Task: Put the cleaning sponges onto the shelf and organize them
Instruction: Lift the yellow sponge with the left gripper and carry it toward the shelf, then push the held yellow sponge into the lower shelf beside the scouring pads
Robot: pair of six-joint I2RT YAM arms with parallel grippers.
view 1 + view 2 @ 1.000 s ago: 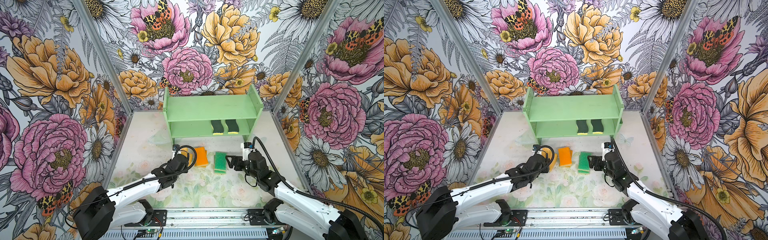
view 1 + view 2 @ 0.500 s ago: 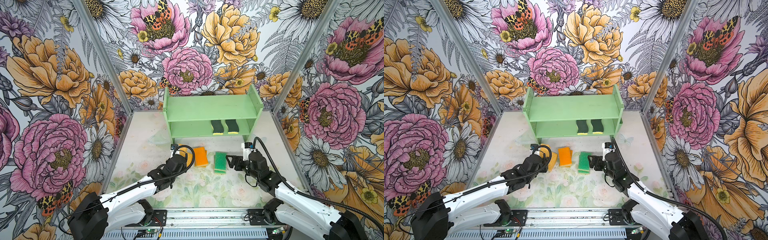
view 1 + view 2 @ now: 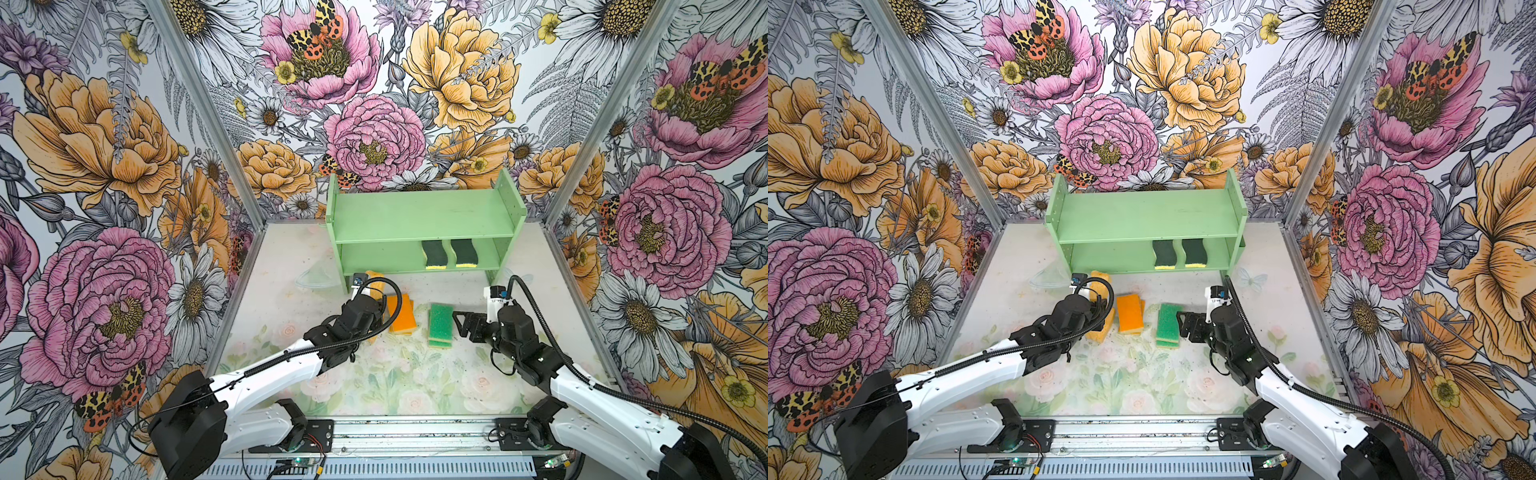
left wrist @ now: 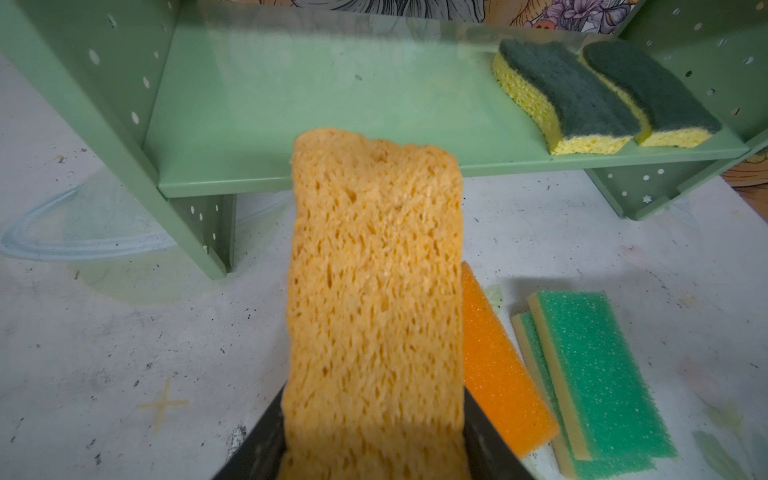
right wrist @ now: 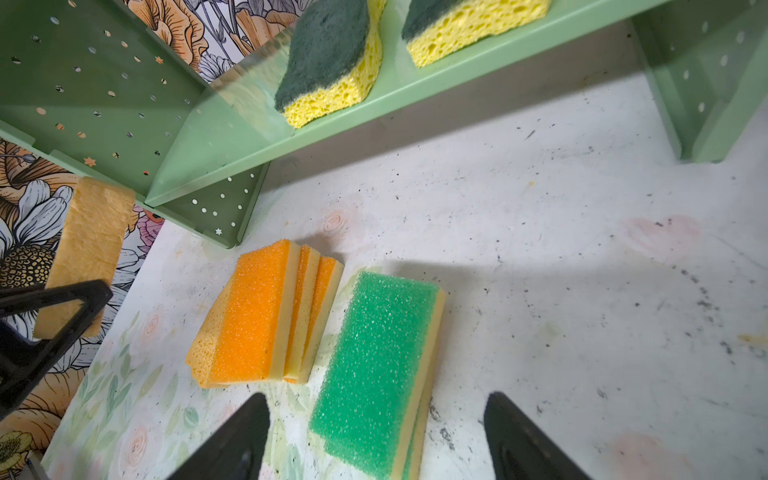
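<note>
The mint-green shelf (image 3: pixel 422 218) stands at the back, and two wavy dark-green-topped sponges (image 3: pixel 434 253) (image 3: pixel 464 252) lie side by side at the right end of its lower tier. My left gripper (image 4: pixel 374 440) is shut on a porous yellow sponge (image 4: pixel 376 270), held lifted before the left half of the lower tier (image 4: pixel 332 104). On the floor lie orange-topped sponges (image 5: pixel 257 316) fanned over another porous yellow one (image 5: pixel 201 353), and to their right two stacked green-topped sponges (image 5: pixel 382 353). My right gripper (image 5: pixel 376 399) is open, held empty above the floor just right of the green stack.
A pale curved shape is printed on the floor by the shelf's left leg (image 4: pixel 208 232). Flowered walls close in the left, back and right. The arms' mounting rail (image 3: pixel 415 436) runs along the front edge.
My left arm has carried the porous yellow sponge a little farther toward the shelf. The right arm and the floor sponges have not moved.
</note>
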